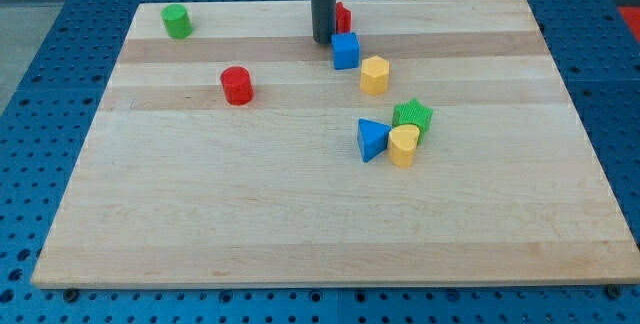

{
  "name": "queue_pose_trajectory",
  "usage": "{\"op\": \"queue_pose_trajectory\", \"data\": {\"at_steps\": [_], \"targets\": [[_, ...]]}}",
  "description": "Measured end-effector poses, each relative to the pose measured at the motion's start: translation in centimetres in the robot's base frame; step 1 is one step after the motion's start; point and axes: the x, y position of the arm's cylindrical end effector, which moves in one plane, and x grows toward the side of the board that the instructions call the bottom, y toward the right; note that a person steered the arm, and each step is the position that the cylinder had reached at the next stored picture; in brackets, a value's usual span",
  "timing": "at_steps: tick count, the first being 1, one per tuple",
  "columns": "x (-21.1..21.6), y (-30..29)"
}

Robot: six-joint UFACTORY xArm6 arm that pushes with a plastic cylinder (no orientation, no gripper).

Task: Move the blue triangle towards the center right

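The blue triangle (372, 139) lies a little right of the board's middle, touching a yellow block (404, 146) on its right and a green block (413, 117) at its upper right. My tip (323, 41) is near the view's top, well above the blue triangle. It stands just left of a blue cube (345, 50) and beside a red block (343, 17) partly hidden behind the rod.
A yellow hexagonal block (374, 75) lies below right of the blue cube. A red cylinder (237, 85) sits left of centre. A green cylinder (177, 21) is at the top left. The wooden board (200, 234) rests on a blue pegboard.
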Motion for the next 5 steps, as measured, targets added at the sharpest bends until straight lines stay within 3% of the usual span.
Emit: {"op": "queue_pose_trajectory", "data": {"at_steps": [5], "targets": [[-1.1, 1.4]]}}
